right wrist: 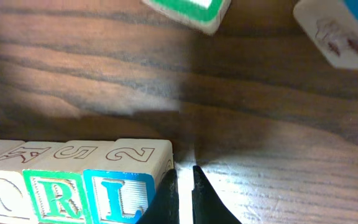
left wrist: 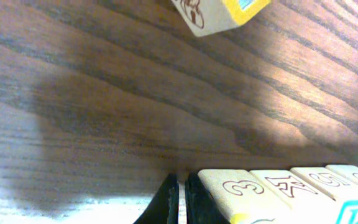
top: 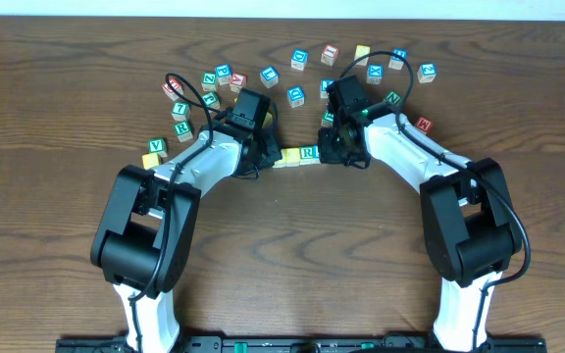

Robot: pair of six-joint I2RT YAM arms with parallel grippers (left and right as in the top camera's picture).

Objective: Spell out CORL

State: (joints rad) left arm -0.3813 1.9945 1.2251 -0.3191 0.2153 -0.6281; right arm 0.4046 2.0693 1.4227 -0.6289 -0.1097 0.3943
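Overhead, on the wooden table (top: 67, 88): both arms angled inward, wrists meeting at centre. Loose cubes (top: 269, 75) scattered in an arc beyond, apart from the work.

Left gripper (left wrist: 181, 200): closed to a thin slit, nothing held, parked just beside the left end of the CORL row (top: 298, 154).

Right gripper (right wrist: 185, 193): likewise pinched almost fully closed and empty, at the blue L cube (right wrist: 120, 196). Touching or merely beside: cannot tell.

Row: four cubes touching in line between the two grippers. Two yellow-topped cubes (left wrist: 229, 186), then green R cube (right wrist: 58, 198), then L. Judged spelled out, with only squaring or retreat left.

Risks:
- Lifting away with a finger rubbing an end cube could drag or twist it out of line.
- Further inward push from both ends could buckle the row.
- A sideways retreat could sweep a nearby stray into it.
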